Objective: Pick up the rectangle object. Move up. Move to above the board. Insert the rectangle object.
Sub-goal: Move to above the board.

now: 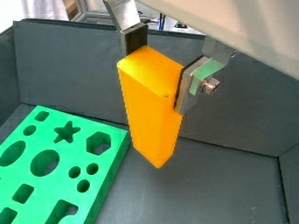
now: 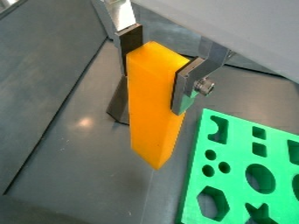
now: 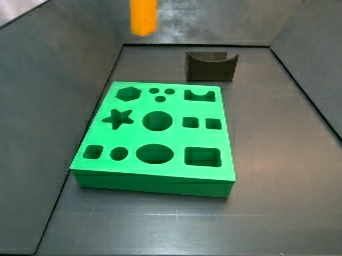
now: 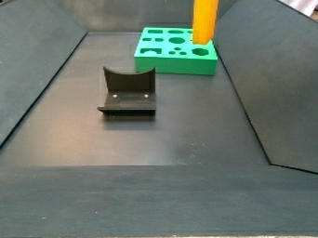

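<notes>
Gripper [image 1: 162,63] up high with its jaws closed on the upper end of the tall plain orange rectangular block [image 1: 152,107], which hangs upright in the air, off beside the thick bright green slab with cut-out holes [image 1: 56,171]. Block looks stiff, light and smooth, so gripping the flat sides near the top seems right. Dark L-shaped fixture [image 3: 209,66] sits on the floor behind the slab.

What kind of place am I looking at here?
Probably a robot test bench: a dark walled bin holding a green board of shaped holes and a fixture, while a gripper holds an orange block in the air.
</notes>
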